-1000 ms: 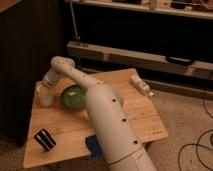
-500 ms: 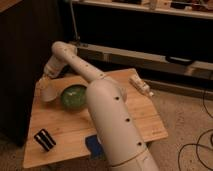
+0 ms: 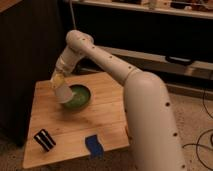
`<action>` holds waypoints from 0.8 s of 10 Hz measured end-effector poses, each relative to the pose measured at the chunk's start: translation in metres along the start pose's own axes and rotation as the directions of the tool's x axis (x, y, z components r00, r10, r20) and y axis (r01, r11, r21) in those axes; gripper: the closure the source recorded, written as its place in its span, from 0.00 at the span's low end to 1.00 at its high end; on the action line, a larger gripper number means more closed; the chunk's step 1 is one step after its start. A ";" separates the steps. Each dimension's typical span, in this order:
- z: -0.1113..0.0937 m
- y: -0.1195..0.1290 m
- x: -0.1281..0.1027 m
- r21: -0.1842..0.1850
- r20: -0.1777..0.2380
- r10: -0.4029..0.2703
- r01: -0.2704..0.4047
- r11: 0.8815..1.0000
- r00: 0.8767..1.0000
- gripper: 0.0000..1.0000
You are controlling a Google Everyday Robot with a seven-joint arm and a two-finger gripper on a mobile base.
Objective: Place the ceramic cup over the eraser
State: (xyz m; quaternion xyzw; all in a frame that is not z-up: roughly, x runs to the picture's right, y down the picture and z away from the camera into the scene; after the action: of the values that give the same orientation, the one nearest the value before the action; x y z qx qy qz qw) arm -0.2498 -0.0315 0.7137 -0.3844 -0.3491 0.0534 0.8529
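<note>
Fingers (image 3: 58, 80) of the robot's gripper (image 3: 60, 86) are clenched on the small plain white tapered ceramic cup (image 3: 64, 94) — the cup hangs from them above the light wooden desk (image 3: 107, 102), tilted rather than upright. The gripper sits over the left half of the desk, toward its back. From this view the ceramic cup overlaps the left rim of the round green bowl (image 3: 79, 97), which stands on the desk near its middle; whether cup and bowl touch cannot be told.

The small black rectangular eraser with white stripes (image 3: 45, 140) lies on the desk near the front left corner, set at a slant to the edges. It is well apart from the ceramic cup, which is behind it and a little to its right. A blue sponge-like block (image 3: 93, 145) lies close to the front edge, to the right of the eraser and apart from it, in front of the green bowl.

The white arm (image 3: 147, 107) fills the right foreground as a thick segment, climbs to a bend above the back of the desk, then drops down and left to the gripper. Behind the desk stands a dark shelf unit (image 3: 150, 30) — a speckled floor (image 3: 195, 125) shows at the right.
</note>
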 end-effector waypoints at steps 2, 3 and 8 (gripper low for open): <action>-0.007 0.041 -0.010 0.016 0.019 -0.032 0.031 0.999 0.999 1.00; -0.015 0.052 -0.018 0.034 0.046 -0.037 0.036 0.999 0.998 1.00; -0.042 0.068 -0.054 0.043 0.272 -0.048 0.038 0.998 0.961 1.00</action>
State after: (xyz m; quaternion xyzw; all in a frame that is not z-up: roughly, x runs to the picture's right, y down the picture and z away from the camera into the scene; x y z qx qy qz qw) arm -0.2510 -0.0292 0.6172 -0.3498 -0.4705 0.0937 0.8047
